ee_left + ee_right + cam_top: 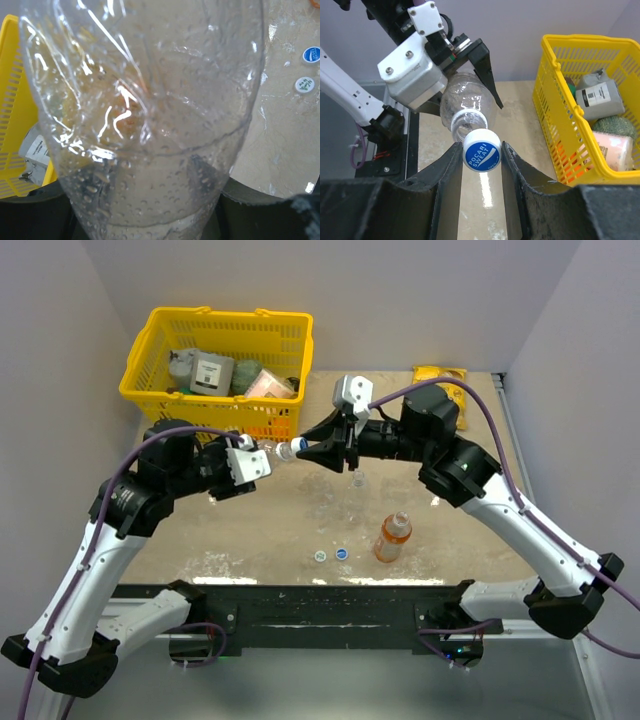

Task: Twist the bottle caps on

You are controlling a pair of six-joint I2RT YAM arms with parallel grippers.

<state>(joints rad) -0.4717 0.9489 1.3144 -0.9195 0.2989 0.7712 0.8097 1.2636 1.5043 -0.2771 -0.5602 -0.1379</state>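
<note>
**Task status.** No bottle is confirmed as capped. One cap is being fitted and two more are judged to be outstanding.

1. The left claw (258,457) is clamped around the body of a clear bottle (465,97). It holds the bottle above the bench (450,540) with the neck pointing toward the right arm.
2. The right claw (481,149) is closed on a blue cap (482,156), which sits at the bottle mouth. The views do not show whether the thread has engaged.
3. A second blue cap (341,553) and a whitish cap (319,556) lie loose on the bench, just beside each other near the front edge.
4. The orange bottle (392,537) stands upright near these caps. A second clear bottle (357,485) is faintly visible mid-bench, and its posture cannot be determined.

**Containers.**
- Held bottle: droplets on the inner wall, with no standing liquid visible.
- Orange bottle: cannot tell whether the colour is liquid or tinted plastic.
- Yellow basket (215,315), at the far left of the bench: holds a grey labelled packet (212,372), a pink packet (268,385) and other goods too crowded to identify.
</note>
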